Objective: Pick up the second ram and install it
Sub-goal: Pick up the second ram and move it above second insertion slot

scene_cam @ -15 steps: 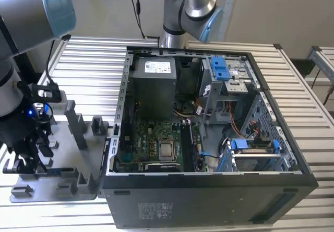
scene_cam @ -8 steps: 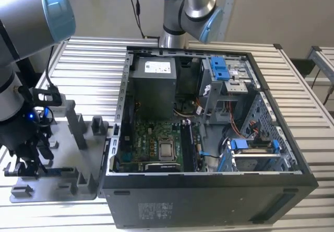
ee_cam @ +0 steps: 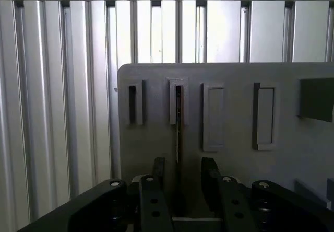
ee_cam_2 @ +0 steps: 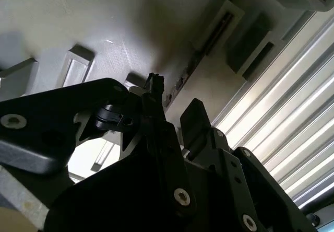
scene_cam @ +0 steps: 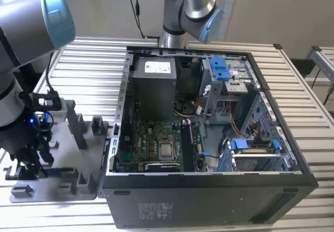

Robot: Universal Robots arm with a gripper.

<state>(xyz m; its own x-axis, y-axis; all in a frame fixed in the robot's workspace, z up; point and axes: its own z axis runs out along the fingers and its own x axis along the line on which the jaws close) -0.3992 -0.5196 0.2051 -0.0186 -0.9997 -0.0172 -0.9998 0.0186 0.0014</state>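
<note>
We are seeing the second ram [ee_cam: 179,125] standing on its thin edge in a narrow slot of the grey holder [ee_cam: 292,164]. In the first wrist view it is showing as a slim dark line running straight toward the pincer [ee_cam: 182,164]. The pincer is standing wide. Its two black fingers [ee_cam: 158,172] are sitting one on each side of the stick, with bare grey plate showing between each finger and the stick, so nothing is being gripped. In the second wrist view the stick is appearing as a dark strip with small pale marks, lying along the holder between the two fingertips. Other raised slots and pegs of the holder are lining up beside the occupied one.

In the exterior view, the pincer is hanging low over the holder at the lower part of the exterior view's left, and the arm [scene_cam: 31,12] is rising above it into the upper corner. The holder is lying on the slatted metal bench [scene_cam: 88,70], just beside the open PC case [scene_cam: 209,195]. The case is taking up the middle and the exterior view's right. Inside it we are making out the green motherboard [scene_cam: 156,143], a grey power supply [scene_cam: 154,85] and blue drive latches [scene_cam: 219,67].
</note>
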